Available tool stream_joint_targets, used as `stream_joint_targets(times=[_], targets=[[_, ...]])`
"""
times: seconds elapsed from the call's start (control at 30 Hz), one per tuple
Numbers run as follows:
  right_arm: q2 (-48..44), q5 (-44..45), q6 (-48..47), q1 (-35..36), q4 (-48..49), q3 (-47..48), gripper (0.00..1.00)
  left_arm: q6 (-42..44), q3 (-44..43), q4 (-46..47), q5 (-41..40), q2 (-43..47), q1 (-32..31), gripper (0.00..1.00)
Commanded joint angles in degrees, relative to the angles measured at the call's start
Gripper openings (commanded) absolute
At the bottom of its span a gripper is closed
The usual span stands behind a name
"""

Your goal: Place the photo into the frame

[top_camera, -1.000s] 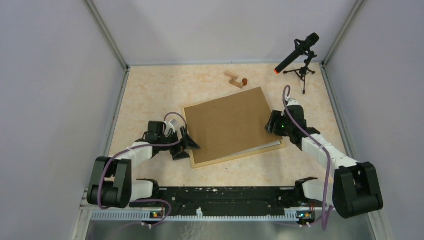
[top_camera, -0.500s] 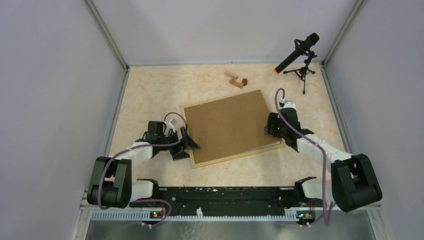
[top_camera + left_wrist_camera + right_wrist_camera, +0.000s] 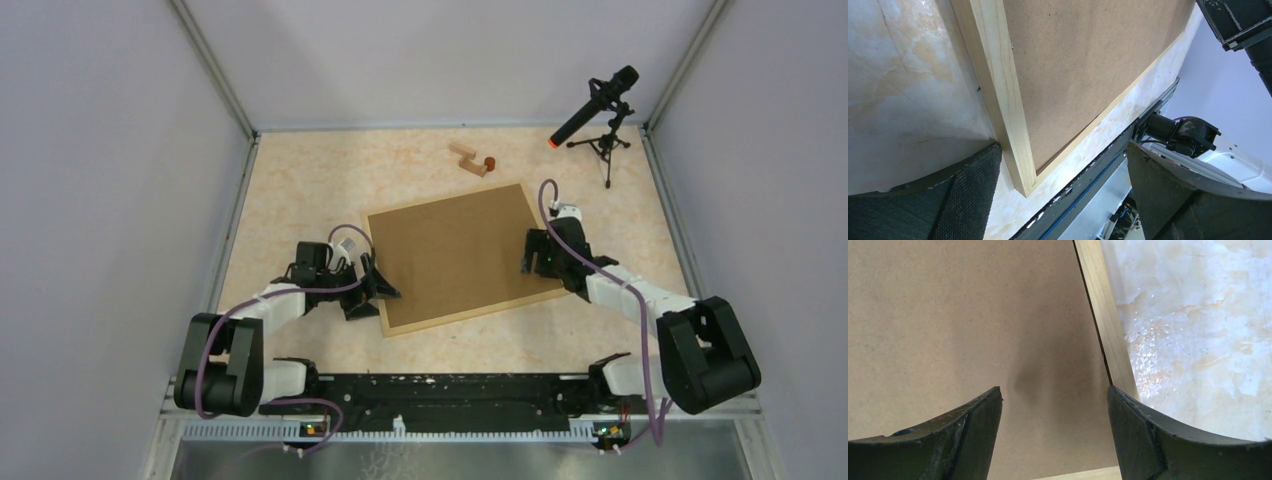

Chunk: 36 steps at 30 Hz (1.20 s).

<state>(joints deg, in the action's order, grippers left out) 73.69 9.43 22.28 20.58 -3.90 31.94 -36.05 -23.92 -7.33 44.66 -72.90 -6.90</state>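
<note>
Frame (image 3: 455, 255) lying back-up, left gripper (image 3: 376, 283) wide beside its left rail — right gripper (image 3: 528, 262) parted, empty, above its right rail

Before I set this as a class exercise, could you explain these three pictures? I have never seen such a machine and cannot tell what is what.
It is a robot with two arms bolted at the near edge of a table. Its job is to put a photo into a frame. The wide picture looks down from above and behind the arms. The two close-ups come from a camera on each wrist.

The frame lies back up in the middle, its brown board showing. Beyond it are small wooden blocks and a microphone on a stand.

The left tool is open by the frame's left rail, near a corner. The right tool is open above the frame's right edge. Neither holds anything, and no photo is visible.
</note>
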Motion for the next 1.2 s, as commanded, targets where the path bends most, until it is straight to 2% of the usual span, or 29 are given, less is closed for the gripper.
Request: stream_joint_targets(times=[0.0, 0.17, 0.37, 0.57, 0.7, 0.77, 0.87, 0.97, 1.07, 1.17], targets=[[0.11, 0.78, 0.05, 1.04, -3.29, 3.16, 0.77, 1.95, -1.03, -1.23, -2.87, -0.66, -0.14, 0.99], [-0.58, -0.94, 0.69, 1.22, -6.95, 5.02, 0.78, 2.04, -1.13, -1.66, -3.29, -0.46, -0.18, 0.99], [-3.3, -6.96, 3.51, 1.17, -9.46, 5.41, 0.81, 1.96, -1.3, -1.65, -3.44, -0.52, -0.18, 0.99], [-4.07, -0.72, 4.61, 1.13, -12.41, 7.99, 0.87, 2.33, -1.94, -2.41, -3.55, -0.5, -0.14, 0.99], [-4.92, 5.08, 11.57, 0.64, -19.3, 10.28, 0.88, 2.43, -2.31, -3.36, -4.21, -0.01, -0.18, 0.99], [-6.2, 4.46, 13.84, -0.01, -21.12, 10.03, 0.89, 2.62, -2.83, -4.45, -4.92, 0.43, -0.14, 0.99], [-9.68, 0.53, 19.55, -4.32, -22.65, 7.44, 0.89, 3.3, -4.55, -7.52, -9.62, 2.27, -0.52, 0.99], [-14.51, -4.75, 22.77, -10.5, -22.35, 3.88, 0.9, 1.99, -3.75, -5.68, -8.85, 1.99, -0.57, 0.99], [-18.49, -3.96, 24.26, -14.06, -19.46, 0.69, 0.91, 0.6, -3.56, -3.67, -7.77, -0.93, -1.68, 0.99], [-16.82, -5.3, 21.13, -17.31, -11.53, -1.28, 0.92, -0.51, -4.25, -3.6, -9.7, -2.39, -5.56, 0.99]])
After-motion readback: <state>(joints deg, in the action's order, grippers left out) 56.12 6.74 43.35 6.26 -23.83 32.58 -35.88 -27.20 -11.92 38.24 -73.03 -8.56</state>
